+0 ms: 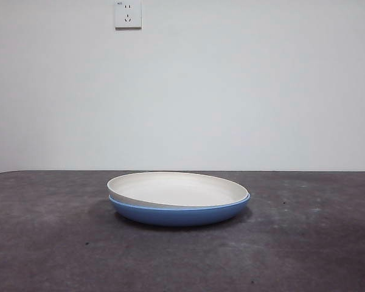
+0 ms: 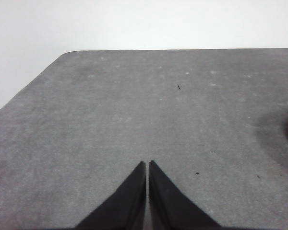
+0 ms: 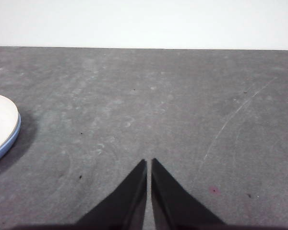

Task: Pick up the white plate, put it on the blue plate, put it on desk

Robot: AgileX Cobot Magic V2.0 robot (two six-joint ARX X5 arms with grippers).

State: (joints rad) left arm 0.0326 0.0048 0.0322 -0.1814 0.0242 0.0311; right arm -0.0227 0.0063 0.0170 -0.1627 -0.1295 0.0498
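Nearest the front camera, the desk [image 1: 55, 255] runs bare and dark grey, mottled and a little scuffed, up to the stacked pair at its middle. On it sits the blue plate [image 1: 179, 214], and the white plate [image 1: 177, 189] lies nested inside it, tilted slightly so that its rim rides higher on one side and sits almost flush with the blue rim on the other. Neither arm shows in this view. Each wrist camera looks across bare tabletop: the left gripper [image 2: 147, 164] has its jaws drawn together with only a thin slit between them and nothing held, and the right gripper [image 3: 148, 162] is the same, with the edge of the stacked plates lying off to one side, well apart from it. Both plates look rigid, smooth and likely breakable, so a pinch across the thin raised rim seems the only real hold; the blue glaze looks slippery, while the matte white rim should grip better, best where it stands proud. Beyond the plates a plain pale wall carries a socket [image 1: 128, 14].
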